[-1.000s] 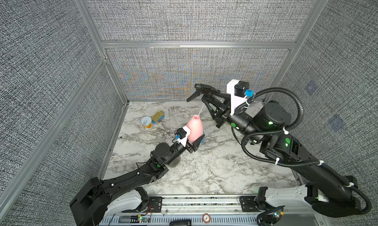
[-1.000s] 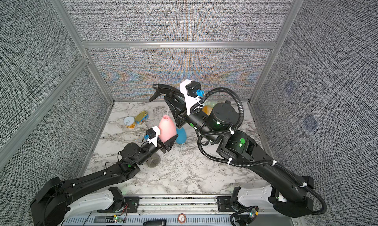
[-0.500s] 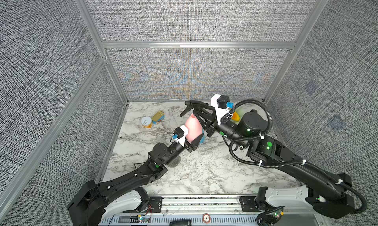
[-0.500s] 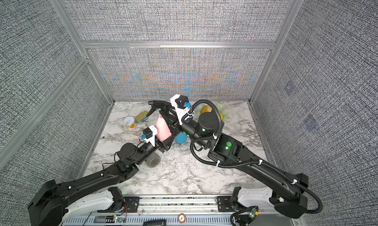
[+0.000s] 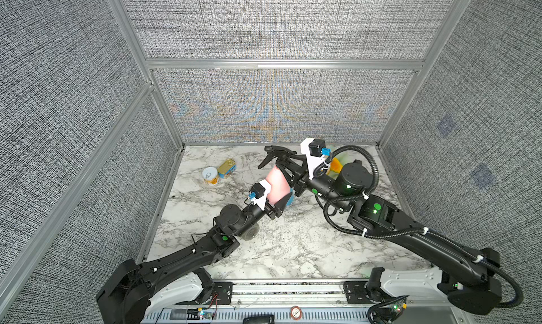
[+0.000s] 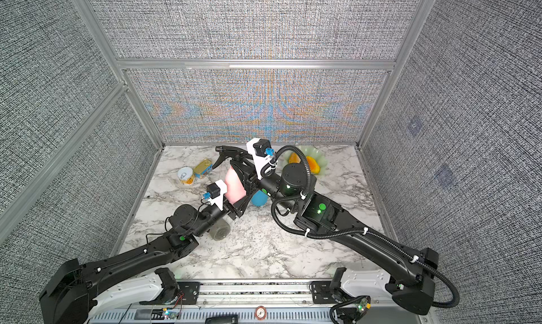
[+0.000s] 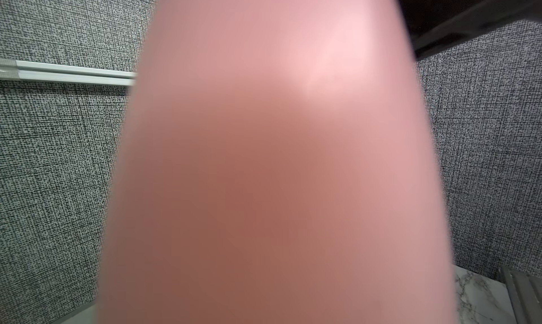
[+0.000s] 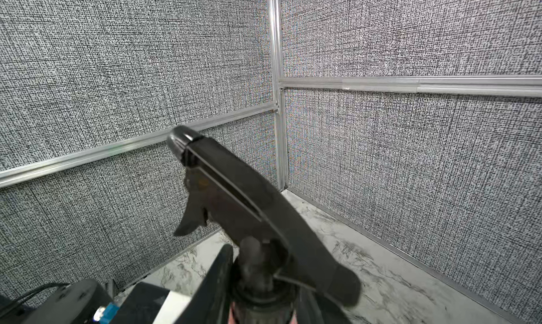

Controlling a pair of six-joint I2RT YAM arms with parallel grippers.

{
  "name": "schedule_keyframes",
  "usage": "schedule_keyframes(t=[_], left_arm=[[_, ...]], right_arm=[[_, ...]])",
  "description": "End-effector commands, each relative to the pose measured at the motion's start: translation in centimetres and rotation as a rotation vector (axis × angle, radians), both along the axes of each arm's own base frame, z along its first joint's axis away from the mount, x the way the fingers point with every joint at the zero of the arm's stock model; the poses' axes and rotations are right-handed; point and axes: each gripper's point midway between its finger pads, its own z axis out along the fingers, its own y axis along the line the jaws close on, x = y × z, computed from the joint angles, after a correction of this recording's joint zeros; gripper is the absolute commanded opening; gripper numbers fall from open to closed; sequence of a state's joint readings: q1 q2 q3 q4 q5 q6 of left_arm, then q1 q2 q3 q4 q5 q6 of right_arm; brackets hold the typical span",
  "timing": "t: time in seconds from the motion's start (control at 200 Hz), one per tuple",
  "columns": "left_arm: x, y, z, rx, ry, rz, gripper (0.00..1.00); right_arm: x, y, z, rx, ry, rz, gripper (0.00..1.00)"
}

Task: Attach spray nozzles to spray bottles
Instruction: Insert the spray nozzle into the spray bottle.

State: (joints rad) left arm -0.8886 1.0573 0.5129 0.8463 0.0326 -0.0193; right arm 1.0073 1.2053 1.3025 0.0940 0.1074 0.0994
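Observation:
My left gripper (image 5: 274, 200) is shut on the lower body of the pink spray bottle (image 5: 275, 181), holding it upright above the table. In the left wrist view this bottle (image 7: 272, 161) fills the frame and hides the fingers. My right gripper (image 8: 258, 278) is shut on the collar of the black spray nozzle (image 8: 234, 196). The nozzle (image 5: 277, 154) sits on the pink bottle's neck, its spout pointing to the left wall. The blue spray bottle (image 6: 259, 200) stands behind the pink one, mostly hidden. The smoky grey spray bottle (image 6: 218, 233) lies under my left arm.
Two short tin cans (image 5: 210, 175) (image 5: 227, 168) stand at the back left of the marble table (image 5: 293, 249). A pale green bowl (image 6: 321, 161) with orange fruit sits at the back right, behind my right arm. Grey walls close three sides.
My right arm has swung left and down with the black nozzle, from above and to the right of the pink bottle onto its neck. The left arm has barely moved.

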Motion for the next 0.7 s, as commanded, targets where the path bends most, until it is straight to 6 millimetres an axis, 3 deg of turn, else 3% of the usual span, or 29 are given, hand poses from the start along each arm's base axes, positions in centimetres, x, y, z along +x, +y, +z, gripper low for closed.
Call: schedule_keyframes(t=[0.0,0.52,0.695], left_arm=[[-0.2,0.3,1.6,-0.048,-0.033,-0.002,0.57],[-0.1,0.4,1.8,-0.057,-0.026,0.005,0.57],[-0.1,0.5,1.9,-0.066,-0.018,0.006,0.57]], right_arm=[[-0.4,0.4,-0.9,-0.006,0.032,0.039,0.34],[-1.1,1.0,-2.3,-0.016,0.075,0.11,0.34],[0.0,0.3,-3.6,-0.031,0.084,0.034,0.34]])
